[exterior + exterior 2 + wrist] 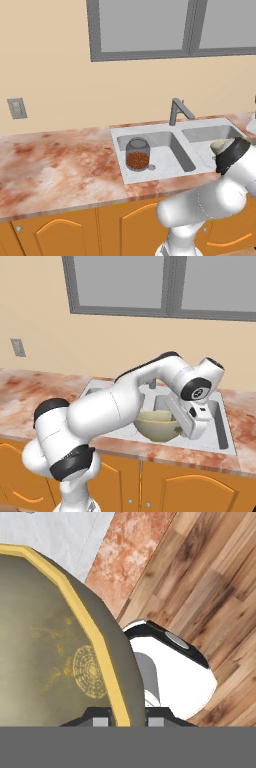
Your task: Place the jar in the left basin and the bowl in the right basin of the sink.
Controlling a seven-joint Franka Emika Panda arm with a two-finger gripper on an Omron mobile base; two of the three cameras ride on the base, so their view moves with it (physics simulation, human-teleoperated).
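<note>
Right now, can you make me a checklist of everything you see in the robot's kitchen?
Surface: reddish marble counter with a two-basin sink.
Job's things: jar stands upright in the left basin; bowl held tilted at the front edge of the right basin.
Clutter: nothing seen.
End effector: end effector shut on the bowl's yellow rim.
Cables: nothing seen.
Surroundings: grey faucet, window, wall outlet, orange cabinets, wood floor.
</note>
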